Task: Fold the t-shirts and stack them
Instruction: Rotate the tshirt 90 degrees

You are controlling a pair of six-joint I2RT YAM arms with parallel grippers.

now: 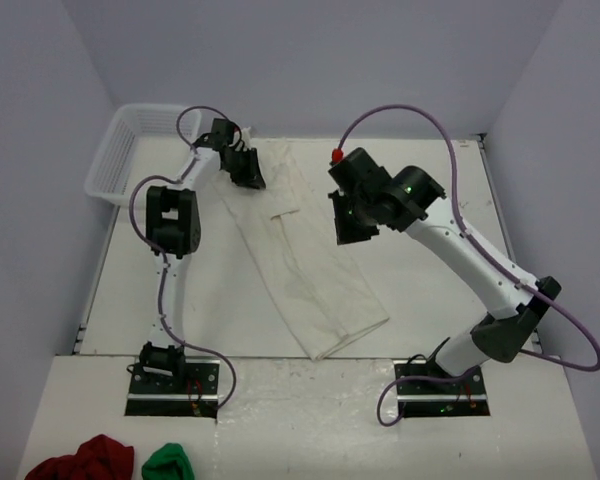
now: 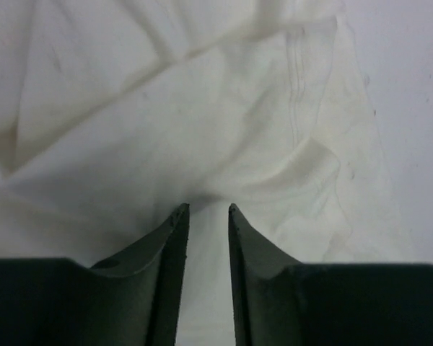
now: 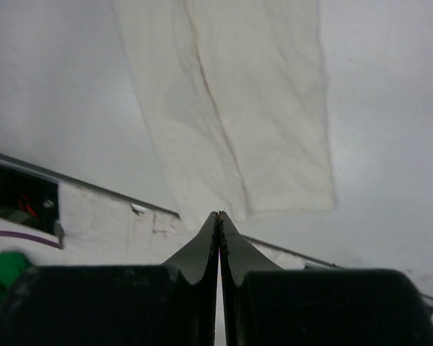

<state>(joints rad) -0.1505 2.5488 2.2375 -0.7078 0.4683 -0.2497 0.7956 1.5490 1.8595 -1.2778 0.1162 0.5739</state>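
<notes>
One off-white t-shirt (image 1: 300, 250) in view, flat on the desk (image 1: 430, 290), folded lengthwise into a long strip. Landmark is the white basket (image 1: 115, 160): the strip starts just right of the basket and runs diagonally away from it toward the near desk edge, hem end farthest from the basket. Left gripper (image 1: 248, 172) is at the strip's basket-side end, low on the wrinkled cloth; in the wrist view its jaws are slightly apart, with a narrow gap and the tips right at a bunched fold. Can't tell if any cloth is pinched between them. Right gripper (image 1: 352, 232) sits further from the basket, at the strip's far-side edge about mid-length, raised off the desk; jaws are pressed together with nothing in them, and its wrist view looks down on the hem end. Dark red cloth bundle (image 1: 80, 462) and small green cloth bundle (image 1: 168, 465) are well apart from the basket, off the desk at the near-left corner.
</notes>
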